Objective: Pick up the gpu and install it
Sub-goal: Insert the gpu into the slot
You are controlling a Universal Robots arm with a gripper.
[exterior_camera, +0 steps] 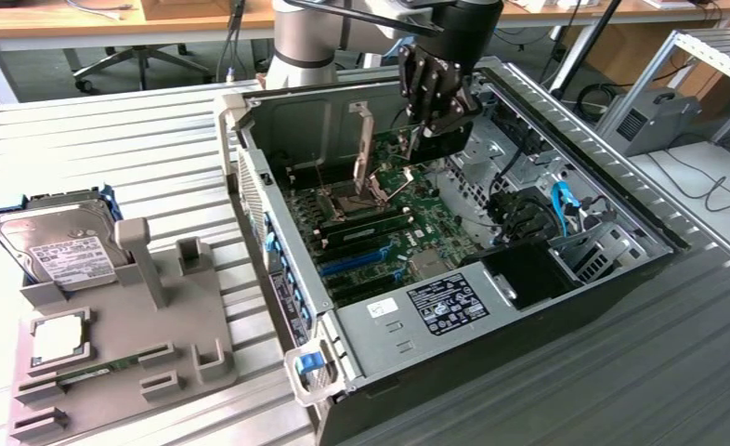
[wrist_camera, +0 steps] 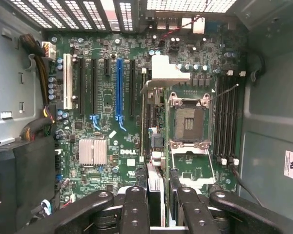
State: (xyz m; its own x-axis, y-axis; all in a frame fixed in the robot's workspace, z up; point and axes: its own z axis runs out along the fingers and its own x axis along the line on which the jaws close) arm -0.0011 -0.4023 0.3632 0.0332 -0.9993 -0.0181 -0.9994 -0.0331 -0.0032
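**Card held over the open board**

At the exterior view's left, a grey fixture (exterior_camera: 154, 307) holds a silver hard drive (exterior_camera: 56, 246) standing at its far end, a processor chip (exterior_camera: 58, 339) in a square pocket, and a green memory stick (exterior_camera: 93, 374) lying flat near the front. Just beside it, the open computer case (exterior_camera: 564, 325) lies on its side, its motherboard (exterior_camera: 384, 232) facing up. Inside the case, the gpu (exterior_camera: 367, 153) hangs upright, its silver bracket strip on the end towards the case's slotted rear wall. Further right, the gripper (exterior_camera: 430, 125) reaches down from the arm, its fingers (wrist_camera: 135, 209) closed on the card's upper edge. In the wrist view the gpu (wrist_camera: 153, 146) runs edge-on from the gripper (wrist_camera: 159, 192) towards the rear wall, between the blue slot (wrist_camera: 119, 87) and the open processor socket (wrist_camera: 188, 122) (whether its lower edge touches the board I cannot tell). At the case's rear end sits the power supply (exterior_camera: 446, 302).
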